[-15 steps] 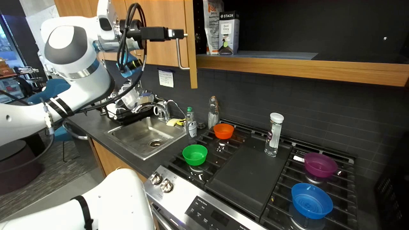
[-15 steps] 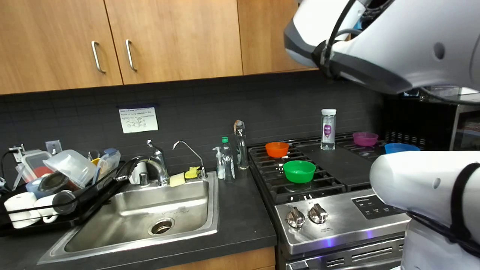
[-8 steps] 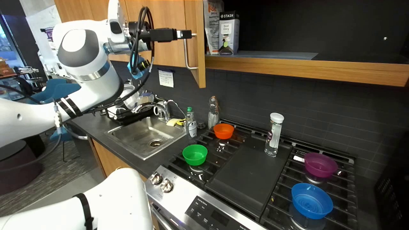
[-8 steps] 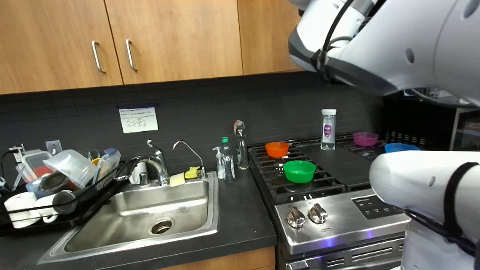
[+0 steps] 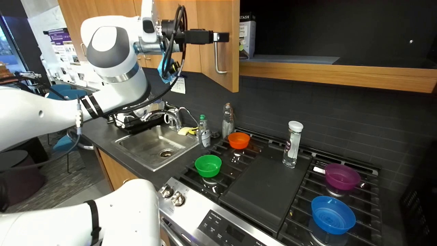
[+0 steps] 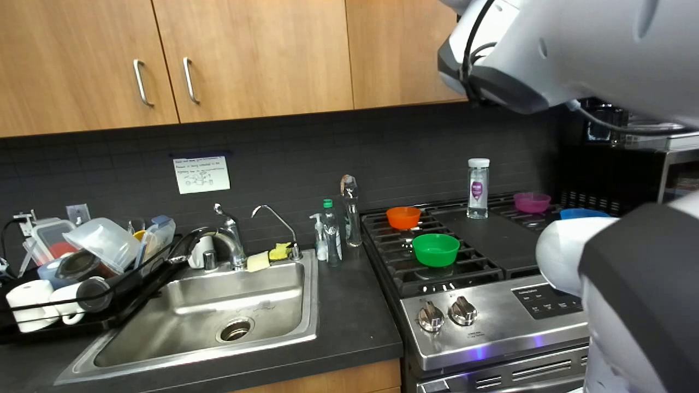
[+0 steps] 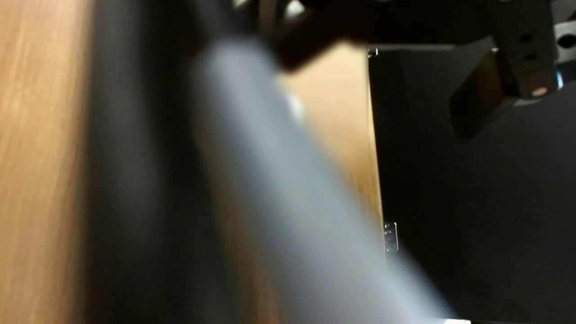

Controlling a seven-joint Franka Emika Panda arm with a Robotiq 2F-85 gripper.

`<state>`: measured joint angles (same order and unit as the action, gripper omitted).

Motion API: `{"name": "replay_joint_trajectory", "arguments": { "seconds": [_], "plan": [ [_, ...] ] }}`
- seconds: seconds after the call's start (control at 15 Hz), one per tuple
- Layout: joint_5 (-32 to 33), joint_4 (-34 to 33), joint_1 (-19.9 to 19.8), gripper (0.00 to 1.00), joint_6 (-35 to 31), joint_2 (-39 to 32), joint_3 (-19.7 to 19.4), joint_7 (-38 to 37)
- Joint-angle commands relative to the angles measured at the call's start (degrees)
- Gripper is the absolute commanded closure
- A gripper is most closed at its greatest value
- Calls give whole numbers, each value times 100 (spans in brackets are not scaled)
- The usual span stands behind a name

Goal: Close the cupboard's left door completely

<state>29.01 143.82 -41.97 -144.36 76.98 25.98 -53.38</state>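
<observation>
Because the door [image 5: 225, 56] stands part-way out from the cupboard [image 5: 334, 74], its outer face is presented directly behind the fingers [image 5: 223, 37] in an exterior view. The fingers are placed at the upper end of the handle [image 5: 216, 58], the lower length of which is left exposed beneath them. This placement is judged favourable for leverage: the handle is mounted near the free edge, so the door should be turned with modest force. The fingers are not clamped on the handle but merely set against it; in the wrist view only one is clearly seen, against the dark interior, and much else is blurred.

The box [image 5: 246, 37] is stood inside the cupboard, beyond the fingers and partly masked by the door; its clearance cannot be verified. The green bowl [image 5: 208, 166] is set on the stove [image 5: 194, 205], well below the fingers, where no contact with the door is expected.

Closure is judged incomplete. For the next step, inward force should be applied along the door's arc. If a straight path is taken, slippage of the fingers off the handle should be anticipated, and pinching against the cupboard avoided as the gap narrows.
</observation>
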Motion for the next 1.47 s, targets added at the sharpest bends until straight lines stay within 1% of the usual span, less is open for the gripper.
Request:
{"name": "replay_joint_trajectory", "arguments": {
  "seconds": [0.0,0.13,0.33,0.4,0.6,0.87,1.27,1.4],
  "plan": [
    [-71,-137,-365,0,-411,-364,-186,72],
    [-157,-168,-442,0,-634,-431,-302,136],
    [-418,-164,-382,0,-867,-558,-458,325],
    [-515,-197,-421,0,-868,-631,-507,366],
    [-962,-280,-353,0,-737,-906,-742,527],
    [-1321,-269,-243,0,-656,-1145,-833,708],
    [-1815,-414,237,0,-337,-1476,-1069,1032],
    [-1868,-487,505,0,-78,-1426,-1209,1229]
  ]
}}
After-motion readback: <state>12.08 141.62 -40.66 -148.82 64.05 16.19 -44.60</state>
